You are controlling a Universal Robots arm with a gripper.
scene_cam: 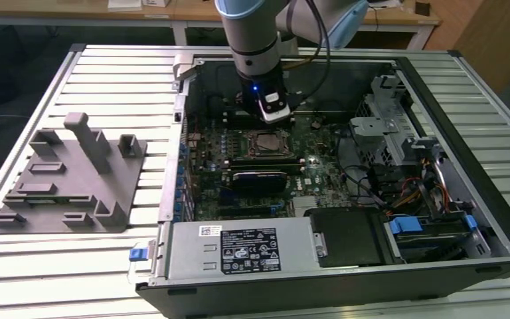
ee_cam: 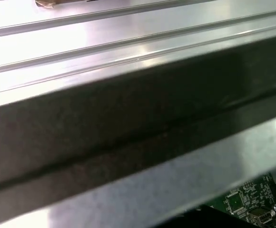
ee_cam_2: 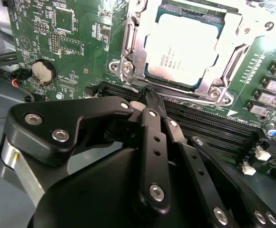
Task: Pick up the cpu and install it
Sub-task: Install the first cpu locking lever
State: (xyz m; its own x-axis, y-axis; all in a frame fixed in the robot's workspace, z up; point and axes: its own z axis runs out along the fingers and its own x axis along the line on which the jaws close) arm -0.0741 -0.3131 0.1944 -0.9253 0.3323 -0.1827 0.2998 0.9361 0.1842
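One cpu seated in socket, upper centre; end effector below it, fingers together, empty; one grey fixture block at left.

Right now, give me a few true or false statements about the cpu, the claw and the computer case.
1. The cpu sits in the motherboard socket. True.
2. The claw holds the cpu. False: its fingers meet with nothing between them, beside the socket.
3. The grey fixture block is inside the computer case. False: it rests on the slatted table, to the exterior view's left of the case.
4. The case lies open with the motherboard exposed. True.
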